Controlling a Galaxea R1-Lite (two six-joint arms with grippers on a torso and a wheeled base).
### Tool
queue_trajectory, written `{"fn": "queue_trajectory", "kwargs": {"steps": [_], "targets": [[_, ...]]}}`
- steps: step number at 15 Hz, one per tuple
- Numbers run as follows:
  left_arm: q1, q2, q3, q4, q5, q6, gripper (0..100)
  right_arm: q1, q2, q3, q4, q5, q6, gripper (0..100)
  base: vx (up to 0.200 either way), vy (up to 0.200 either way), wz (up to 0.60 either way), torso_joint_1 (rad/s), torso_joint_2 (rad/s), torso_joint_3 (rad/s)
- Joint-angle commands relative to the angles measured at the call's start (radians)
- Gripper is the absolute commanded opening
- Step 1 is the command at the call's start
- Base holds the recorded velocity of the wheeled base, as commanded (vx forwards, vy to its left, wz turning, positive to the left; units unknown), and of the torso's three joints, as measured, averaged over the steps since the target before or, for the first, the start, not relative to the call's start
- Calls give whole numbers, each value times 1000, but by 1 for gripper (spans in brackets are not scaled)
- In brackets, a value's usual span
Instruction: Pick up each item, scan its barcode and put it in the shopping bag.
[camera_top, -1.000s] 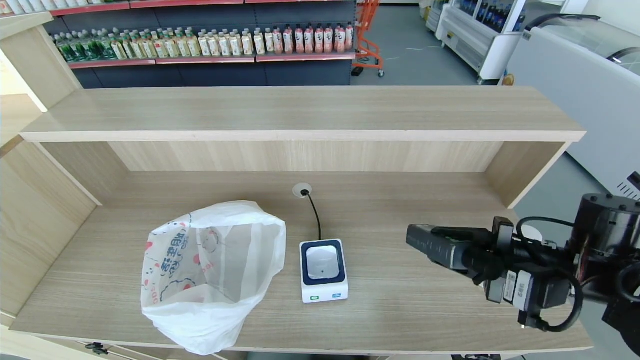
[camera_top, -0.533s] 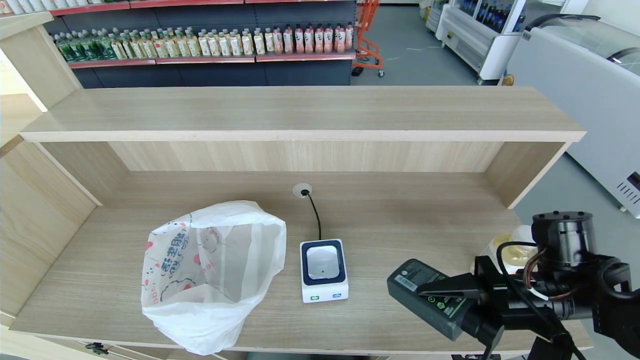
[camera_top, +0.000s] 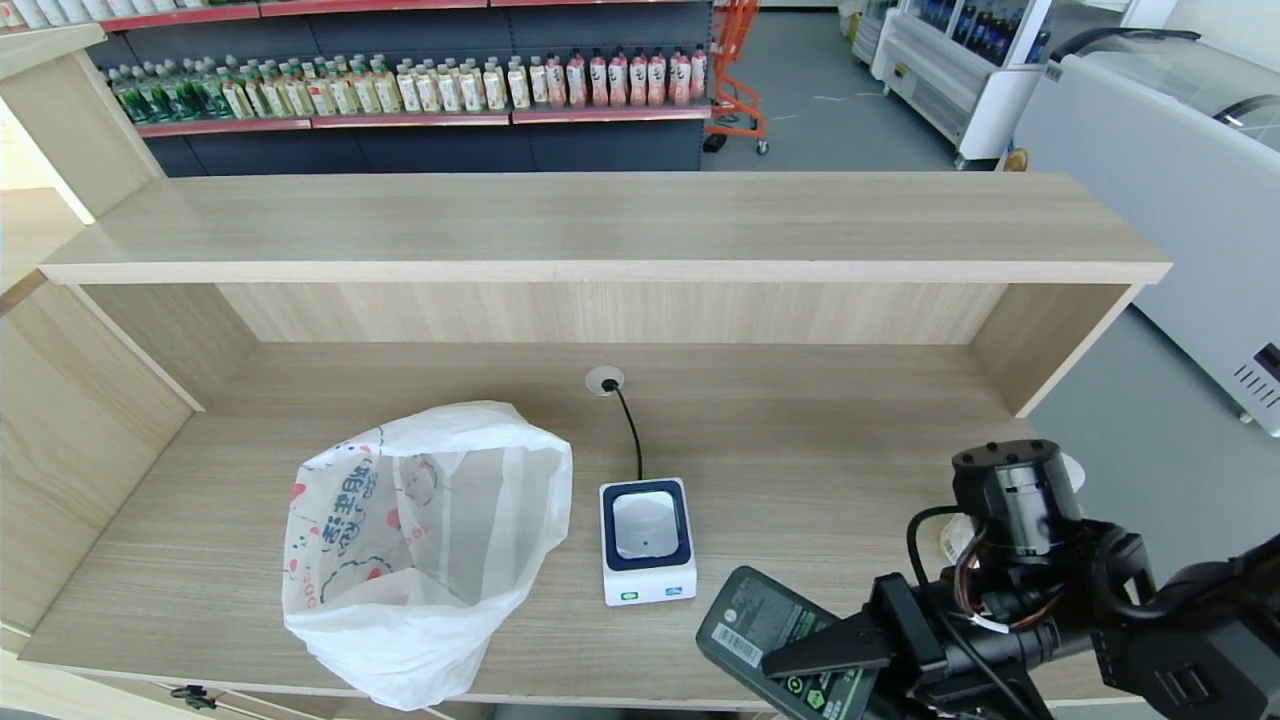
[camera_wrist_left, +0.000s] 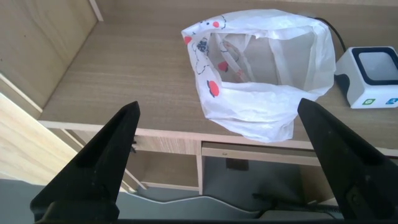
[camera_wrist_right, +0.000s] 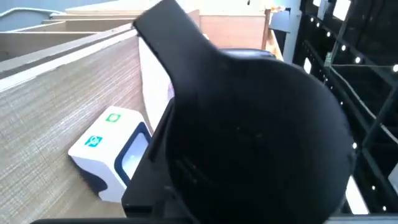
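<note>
A dark grey box with a barcode label on its upper face is held low over the counter's front edge, just right of the scanner. My right gripper is shut on it. In the right wrist view the dark box looms close, with the scanner beyond it. The white scanner with its dark-framed window sits mid-counter, cable running back. The white printed shopping bag stands open to its left. My left gripper hangs open before the counter's front edge, with the bag beyond it.
A pale item shows partly behind my right arm on the counter's right end. The wooden counter has a raised shelf at the back and side walls. A cable hole sits behind the scanner.
My right arm has swung the dark box down and left toward the counter's front, turning its labelled face upward. Bag and scanner have not moved.
</note>
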Motion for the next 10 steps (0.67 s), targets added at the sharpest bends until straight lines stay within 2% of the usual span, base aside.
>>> {"fn": "queue_trajectory", "kwargs": {"steps": [1,4,5,8,10], "targets": [[0,0,0,0,1,0,100,48,81,-38,0,3,-30,0,0,0,0,0,0,0],[0,0,0,0,0,0,100,170,150,-148,-11,43,-50,0,0,0,0,0,0,0],[0,0,0,0,0,0,100,180,156,-167,-13,47,-64,0,0,0,0,0,0,0],[0,0,0,0,0,0,100,169,138,-165,-16,33,-97,0,0,0,0,0,0,0],[0,0,0,0,0,0,100,124,113,-165,-11,33,-123,0,0,0,0,0,0,0]]}}
